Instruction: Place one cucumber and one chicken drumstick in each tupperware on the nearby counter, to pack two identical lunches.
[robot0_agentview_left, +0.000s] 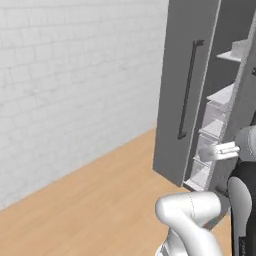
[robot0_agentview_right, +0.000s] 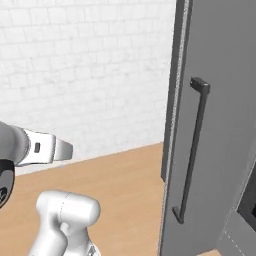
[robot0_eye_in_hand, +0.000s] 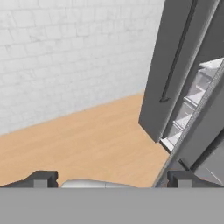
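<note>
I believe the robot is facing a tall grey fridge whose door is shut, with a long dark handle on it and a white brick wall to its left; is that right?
Not quite: the fridge door is swung open, not shut. The left base view shows white shelves inside the fridge behind it. The long dark handle and the white brick wall to the left are as you say.

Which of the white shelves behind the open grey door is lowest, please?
The bottom shelf, just above the wooden floor; every other shelf is stacked higher.
</note>
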